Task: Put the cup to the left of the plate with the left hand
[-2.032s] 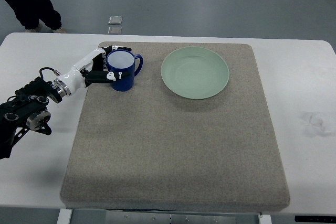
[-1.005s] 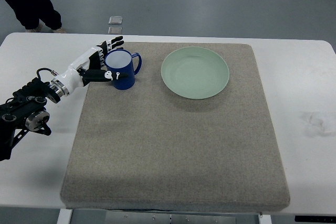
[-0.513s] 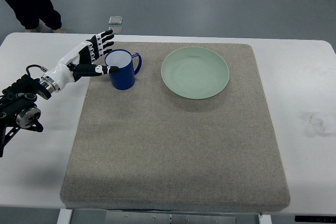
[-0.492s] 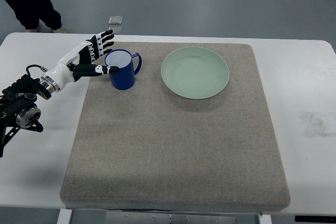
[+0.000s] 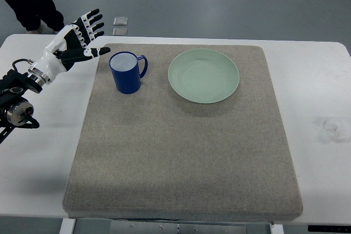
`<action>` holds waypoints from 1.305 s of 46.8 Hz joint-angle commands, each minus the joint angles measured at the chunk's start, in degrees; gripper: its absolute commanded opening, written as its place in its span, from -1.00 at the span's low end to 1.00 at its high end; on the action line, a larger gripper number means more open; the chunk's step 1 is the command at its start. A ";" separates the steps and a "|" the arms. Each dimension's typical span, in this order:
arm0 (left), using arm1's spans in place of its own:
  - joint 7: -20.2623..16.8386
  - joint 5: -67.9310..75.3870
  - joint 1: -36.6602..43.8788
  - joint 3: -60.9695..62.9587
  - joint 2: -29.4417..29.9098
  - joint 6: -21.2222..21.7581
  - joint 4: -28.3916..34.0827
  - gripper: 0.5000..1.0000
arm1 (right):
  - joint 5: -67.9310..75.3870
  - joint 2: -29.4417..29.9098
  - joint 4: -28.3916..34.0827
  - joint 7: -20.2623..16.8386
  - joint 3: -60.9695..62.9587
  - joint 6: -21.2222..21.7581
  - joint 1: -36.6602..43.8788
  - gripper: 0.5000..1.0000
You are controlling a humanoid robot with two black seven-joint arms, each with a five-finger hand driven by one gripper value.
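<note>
Blue cup (image 5: pixel 126 73) sits upright left of the green plate (image 5: pixel 203 75) - looks placed - so the left hand (image 5: pixel 72 40) hovers nearby, fingers spread, holding nothing.

The blue cup (image 5: pixel 127 72) looks glazed and glossy, and the pale green plate (image 5: pixel 203 75) has a smooth, softly shiny ceramic look. Both sit on a grey mat (image 5: pixel 181 152) of matt, felt-like cloth over a smooth white table (image 5: pixel 323 157). The left hand (image 5: pixel 70 42) shows hard white shells with black joints.
</note>
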 commanded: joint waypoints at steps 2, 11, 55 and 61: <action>0.00 -3.97 -0.68 -0.14 -0.52 3.41 0.35 0.96 | 0.00 0.00 0.00 0.08 0.00 0.00 0.00 0.73; 3.44 -7.13 -1.12 -0.49 -2.63 7.55 0.27 0.90 | 0.00 0.00 0.00 -0.01 0.00 0.00 0.00 0.73; 3.10 -15.75 -1.21 -2.60 -9.84 1.75 5.36 0.99 | 0.00 0.00 0.00 -0.01 0.00 0.00 0.00 0.73; 3.19 -15.67 -1.12 -2.60 -9.93 1.84 5.54 0.99 | 0.00 0.00 0.00 -0.01 0.00 0.00 0.00 0.73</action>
